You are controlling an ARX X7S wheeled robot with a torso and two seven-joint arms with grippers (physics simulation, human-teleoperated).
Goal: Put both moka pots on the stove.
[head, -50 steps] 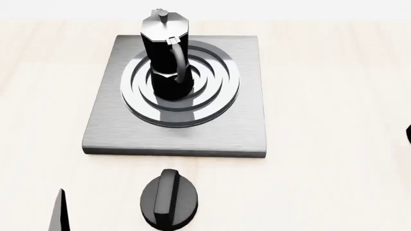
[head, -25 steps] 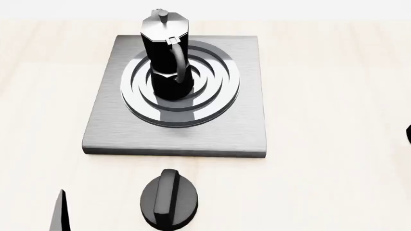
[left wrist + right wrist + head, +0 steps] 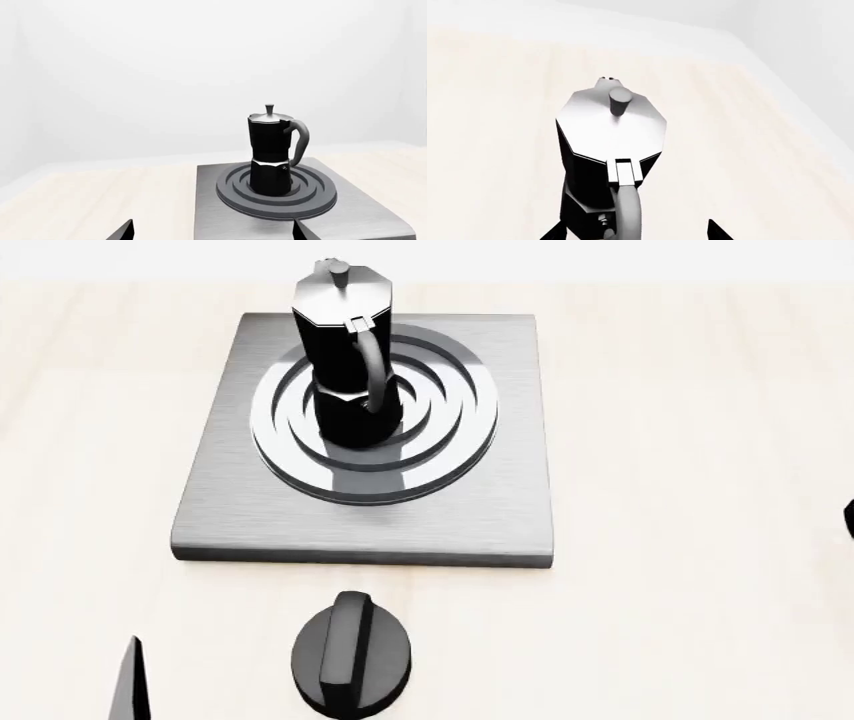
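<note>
One moka pot [image 3: 344,355] stands upright on the ringed burner of the grey stove [image 3: 214,520], its handle toward me. The left wrist view shows that moka pot [image 3: 270,150] and the stove [image 3: 213,200] ahead of my left gripper [image 3: 213,232]. This gripper is open and empty, well short of the pot, and one of its fingertips [image 3: 131,685] pokes into the head view's bottom left. The other moka pot [image 3: 610,150] stands on the pale wooden table, seen from above. My right gripper [image 3: 635,232] is open, its fingertips either side of that pot's handle [image 3: 627,210] without touching.
A squat black round knob [image 3: 352,652] with a ridge sits on the table just in front of the stove. A dark sliver [image 3: 850,518] shows at the right edge of the head view; what it is cannot be told.
The left fingertip at the head view's bottom left has slipped slightly lower in the picture. The pot on the stove has not moved.
</note>
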